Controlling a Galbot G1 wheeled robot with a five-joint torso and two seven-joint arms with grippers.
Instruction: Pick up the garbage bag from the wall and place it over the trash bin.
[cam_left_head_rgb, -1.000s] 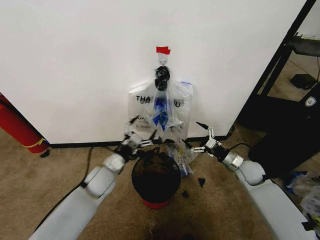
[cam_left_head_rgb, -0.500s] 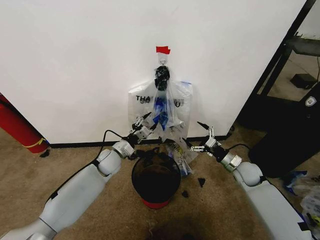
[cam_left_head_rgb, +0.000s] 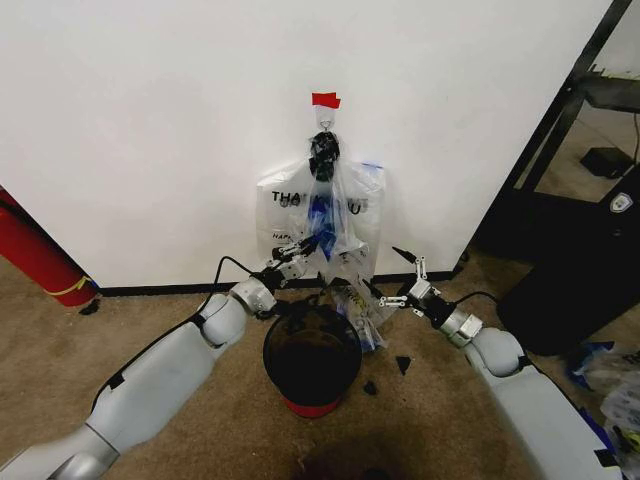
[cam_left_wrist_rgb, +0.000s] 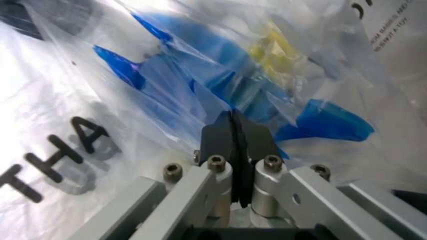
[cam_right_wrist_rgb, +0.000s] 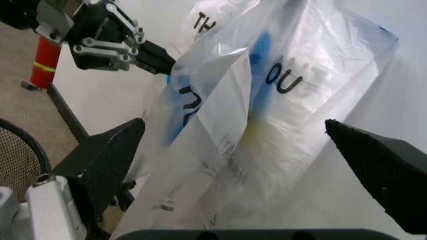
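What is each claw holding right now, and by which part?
The left claw is shut on the garbage bag, pinching a fold of its blue-printed film about mid-height. The right claw is open beside the bag, holding nothing.

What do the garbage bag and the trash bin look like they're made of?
The garbage bag looks like thin glossy plastic film: see-through, creased, with blue patches, and the left pincer is shut on a fold of it. The trash bin looks like black wire mesh, probably metal, judging by the fine grid along its wall in the right wrist view; its red base could be plastic.
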